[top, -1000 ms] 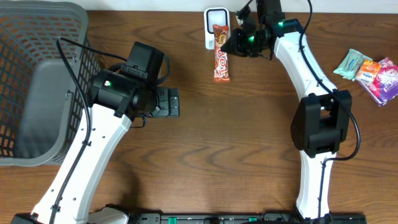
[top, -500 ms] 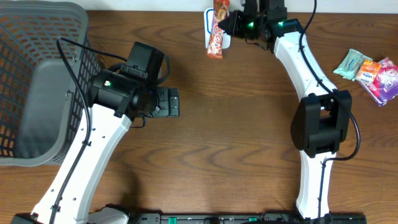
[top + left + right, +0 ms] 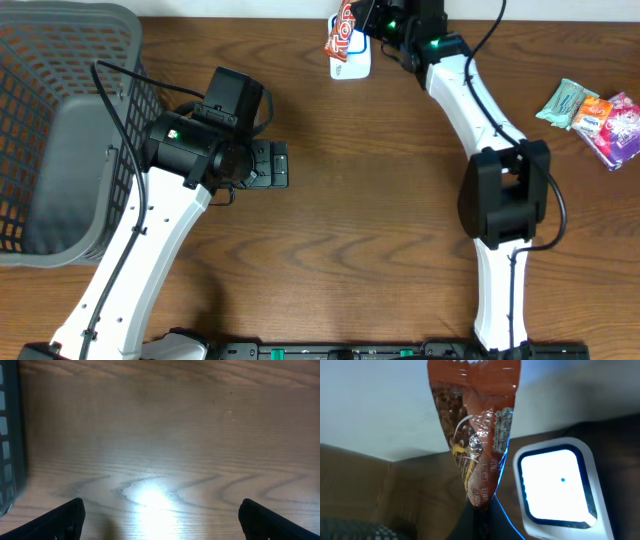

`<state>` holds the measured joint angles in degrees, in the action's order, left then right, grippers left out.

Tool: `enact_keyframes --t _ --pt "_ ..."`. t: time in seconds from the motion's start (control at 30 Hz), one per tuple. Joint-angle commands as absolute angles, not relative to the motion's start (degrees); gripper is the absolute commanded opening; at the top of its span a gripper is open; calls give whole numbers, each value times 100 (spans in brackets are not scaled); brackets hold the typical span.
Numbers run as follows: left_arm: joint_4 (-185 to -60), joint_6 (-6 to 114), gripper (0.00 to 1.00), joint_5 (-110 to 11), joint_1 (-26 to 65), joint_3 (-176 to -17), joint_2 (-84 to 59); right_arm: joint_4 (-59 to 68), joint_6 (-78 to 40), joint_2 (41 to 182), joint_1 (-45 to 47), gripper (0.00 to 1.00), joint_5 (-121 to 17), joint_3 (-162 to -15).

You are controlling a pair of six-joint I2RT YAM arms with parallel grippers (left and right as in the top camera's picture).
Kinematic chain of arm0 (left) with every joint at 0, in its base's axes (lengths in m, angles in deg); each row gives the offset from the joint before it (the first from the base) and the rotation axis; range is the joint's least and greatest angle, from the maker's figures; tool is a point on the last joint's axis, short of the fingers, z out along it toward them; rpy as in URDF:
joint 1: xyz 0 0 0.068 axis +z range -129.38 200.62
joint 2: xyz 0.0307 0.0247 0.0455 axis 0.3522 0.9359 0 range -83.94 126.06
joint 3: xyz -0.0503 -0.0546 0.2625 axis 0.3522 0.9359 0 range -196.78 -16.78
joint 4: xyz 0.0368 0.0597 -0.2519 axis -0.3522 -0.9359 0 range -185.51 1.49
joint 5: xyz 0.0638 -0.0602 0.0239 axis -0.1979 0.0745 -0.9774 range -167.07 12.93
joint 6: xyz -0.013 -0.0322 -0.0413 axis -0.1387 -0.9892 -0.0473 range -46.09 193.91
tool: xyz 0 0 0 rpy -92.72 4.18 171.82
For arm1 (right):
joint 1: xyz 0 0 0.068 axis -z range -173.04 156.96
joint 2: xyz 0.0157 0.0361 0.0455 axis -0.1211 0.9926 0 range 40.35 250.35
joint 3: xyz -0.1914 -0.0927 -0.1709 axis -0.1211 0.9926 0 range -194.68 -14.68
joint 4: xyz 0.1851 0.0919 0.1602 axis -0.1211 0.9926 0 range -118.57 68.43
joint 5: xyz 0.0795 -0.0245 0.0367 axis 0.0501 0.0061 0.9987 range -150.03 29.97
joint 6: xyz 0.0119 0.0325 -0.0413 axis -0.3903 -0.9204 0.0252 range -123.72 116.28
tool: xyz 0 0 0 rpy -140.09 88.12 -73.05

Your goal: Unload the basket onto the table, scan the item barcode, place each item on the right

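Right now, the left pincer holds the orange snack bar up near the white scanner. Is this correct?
No. The right pincer holds the orange snack bar up near the white scanner, as the overhead view shows. The left pincer is open and empty over the table.

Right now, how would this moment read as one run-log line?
right gripper: shut on snack bar | snack bar: held up near scanner | left gripper: open, empty, over table
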<state>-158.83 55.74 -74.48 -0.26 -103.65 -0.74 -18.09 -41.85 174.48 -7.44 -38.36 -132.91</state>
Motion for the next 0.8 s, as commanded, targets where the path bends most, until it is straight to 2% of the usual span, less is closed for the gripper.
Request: enact_keyframes --t 0.0,0.13,0.33,0.57,0.77 --pt "-15901 5567 98 -7538 -28 -10400 -67 -1870 -4419 17732 -768 1 -3965 -13392" --pt "-15901 5567 98 -7538 -28 -10400 -67 -1708 -3927 17563 -641 1 -3974 -13394" --pt "-15901 5567 98 -7538 -28 -10400 -67 -808 -3529 16993 -49 1 -4171 -13394" --pt "-15901 5567 98 -7538 -28 -10400 -67 1171 -2548 16324 922 1 -5167 -13394" --pt "-15901 5567 98 -7538 -28 -10400 -67 2519 -2204 16234 1739 1 -5812 -13392"
